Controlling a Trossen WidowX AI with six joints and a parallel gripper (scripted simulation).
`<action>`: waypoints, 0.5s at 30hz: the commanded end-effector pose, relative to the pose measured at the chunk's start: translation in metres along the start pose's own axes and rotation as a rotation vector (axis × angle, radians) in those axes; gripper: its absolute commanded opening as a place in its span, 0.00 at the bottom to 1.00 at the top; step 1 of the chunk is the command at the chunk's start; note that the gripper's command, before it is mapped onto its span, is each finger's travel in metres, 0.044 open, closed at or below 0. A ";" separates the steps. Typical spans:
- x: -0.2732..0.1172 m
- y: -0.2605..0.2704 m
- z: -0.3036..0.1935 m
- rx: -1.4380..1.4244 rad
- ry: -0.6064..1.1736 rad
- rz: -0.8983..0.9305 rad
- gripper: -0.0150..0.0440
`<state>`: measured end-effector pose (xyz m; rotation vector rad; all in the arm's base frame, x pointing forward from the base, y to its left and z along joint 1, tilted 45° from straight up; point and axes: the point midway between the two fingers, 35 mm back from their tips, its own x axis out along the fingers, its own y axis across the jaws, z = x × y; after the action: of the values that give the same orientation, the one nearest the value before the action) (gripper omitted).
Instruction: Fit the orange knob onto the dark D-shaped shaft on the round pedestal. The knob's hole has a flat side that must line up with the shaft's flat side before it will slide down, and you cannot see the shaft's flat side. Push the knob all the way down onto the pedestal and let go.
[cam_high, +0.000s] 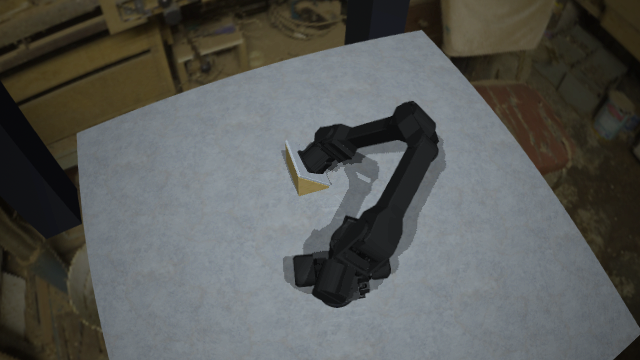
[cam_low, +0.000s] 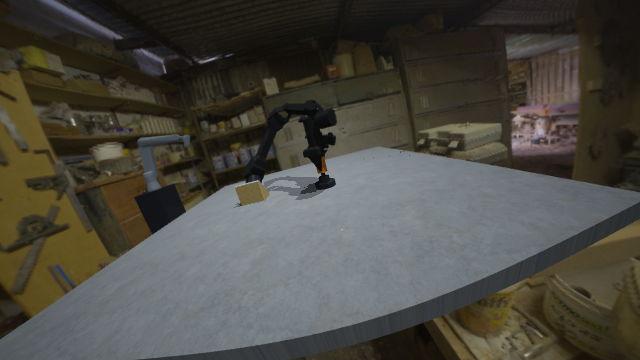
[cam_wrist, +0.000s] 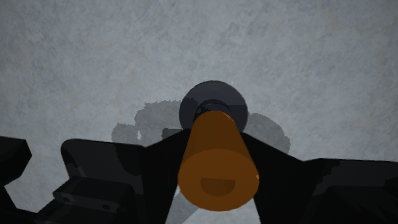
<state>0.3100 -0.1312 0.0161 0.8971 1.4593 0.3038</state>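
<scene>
Black hand (cam_low: 322, 167) (cam_wrist: 214, 135) (knob-laden (cam_low: 323, 165) (cam_wrist: 218, 165)) pointing downward

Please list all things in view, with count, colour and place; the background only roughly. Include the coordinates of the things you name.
knob (cam_low: 323, 166) (cam_wrist: 218, 167): one, orange, above the pedestal
pedestal (cam_low: 326, 184) (cam_wrist: 213, 90): one, dark, round, on the table
table (cam_high: 200, 225) (cam_low: 350, 250) (cam_wrist: 75, 60): one, grey, under the arm
angled panel (cam_high: 310, 186) (cam_low: 251, 193): one, tan, beside the arm's base
second arm (cam_low: 149, 160): one, blue-grey, background
shelves (cam_low: 110, 97): several, brownish, background
arm (cam_high: 410, 172) (cam_low: 268, 140): one, black, over the table
gripper (cam_high: 342, 282) (cam_low: 322, 167) (cam_wrist: 214, 135): one, black, shut on the knob
</scene>
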 end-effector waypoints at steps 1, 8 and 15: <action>0.001 0.000 0.000 0.006 0.001 0.000 0.25; 0.001 0.000 0.001 0.006 0.001 0.000 0.25; -0.001 0.000 0.001 0.006 0.001 0.000 0.25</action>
<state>0.3109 -0.1310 0.0149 0.8990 1.4614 0.3021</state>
